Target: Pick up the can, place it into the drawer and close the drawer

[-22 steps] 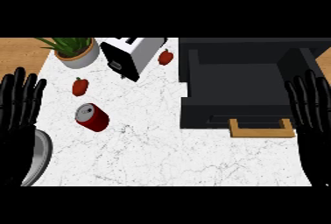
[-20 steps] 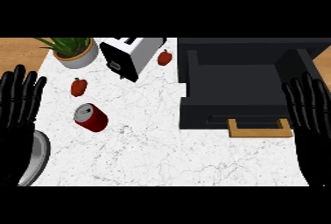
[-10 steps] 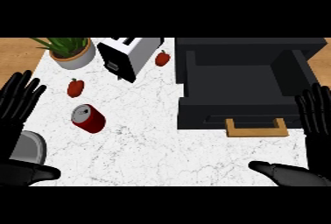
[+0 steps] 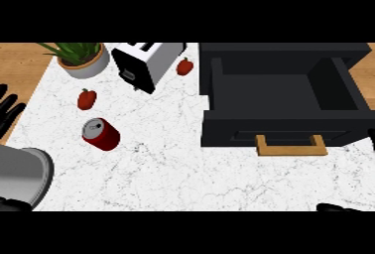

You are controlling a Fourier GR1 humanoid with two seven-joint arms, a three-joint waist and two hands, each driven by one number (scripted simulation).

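Counter (image 4: 168, 168): white marbled top, bearing everything below; wood shows at far left and right edges.
Drawer (image 4: 282, 94): black, pulled fully open at upper right, cavity bare, wooden handle (image 4: 290, 146) facing the near edge; open so the can may go straight in from above.
Toaster (image 4: 147, 62): white with black end, at top centre, just left of the drawer wall; no part in the task.
Pot or pan: grey, at lower left, near the can on its left side.
Plant pot (image 4: 82, 59): top left, beside the toaster, well apart from the can.
Can (image 4: 100, 134): red, silver top, standing upright on the counter at left, well apart from the drawer, touched by nothing; not yet picked up.
Left hand (image 4: 9, 113): black, at the left edge, fingers straight and spread, holding nothing, near the can but apart from it.
Right hand (image 4: 338, 208): only a black sliver at the lower right edge; finger state cannot be told.
Peppers: one (image 4: 87, 98) just above the can, one (image 4: 185, 66) between toaster and drawer; likely distractors.
Step judged: reach for the can, probably with the nearer left hand.
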